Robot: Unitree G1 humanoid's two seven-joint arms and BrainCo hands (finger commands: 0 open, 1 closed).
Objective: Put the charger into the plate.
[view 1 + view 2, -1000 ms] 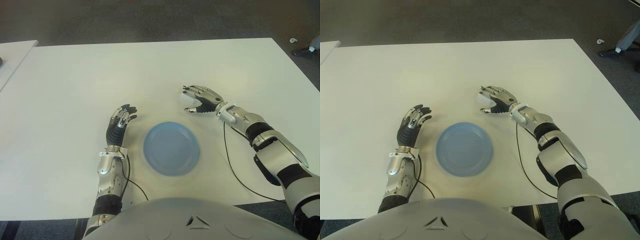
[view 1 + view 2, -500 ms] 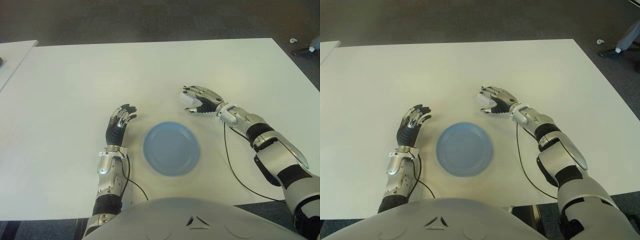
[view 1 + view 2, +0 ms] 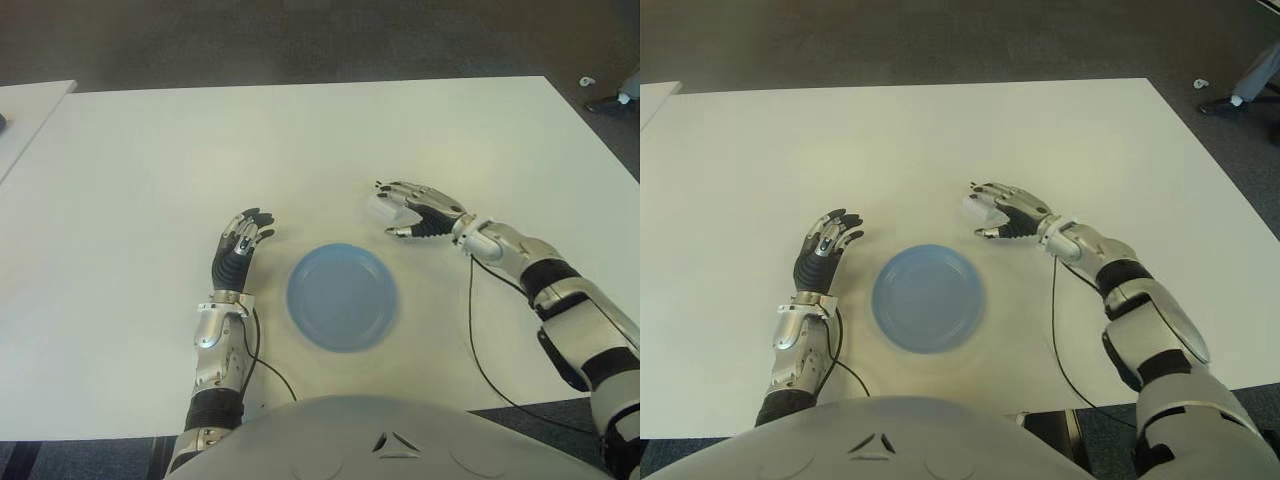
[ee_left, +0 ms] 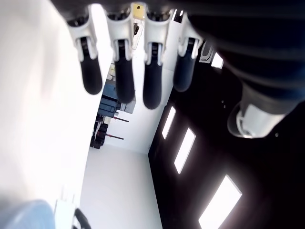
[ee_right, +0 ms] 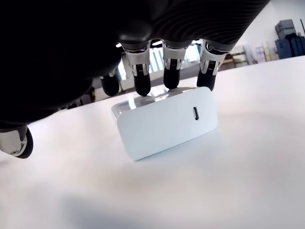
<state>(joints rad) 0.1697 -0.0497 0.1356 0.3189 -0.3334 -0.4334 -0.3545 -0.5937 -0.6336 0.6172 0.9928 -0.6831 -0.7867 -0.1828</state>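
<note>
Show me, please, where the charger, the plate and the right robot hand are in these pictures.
charger [image 5: 167,121]: right wrist view, on its white front face.
plate [image 3: 343,296]: left eye view, on the bare blue middle.
right robot hand [image 3: 420,208]: left eye view, on the middle of the hand, above the charger.

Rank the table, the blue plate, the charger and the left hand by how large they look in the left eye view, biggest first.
1. Table, by far the largest.
2. Blue plate.
3. Left hand, open beside the plate on its left.
4. Charger, smallest; the right hand reaches over it and partly covers it, so its full extent is unsure.
</note>
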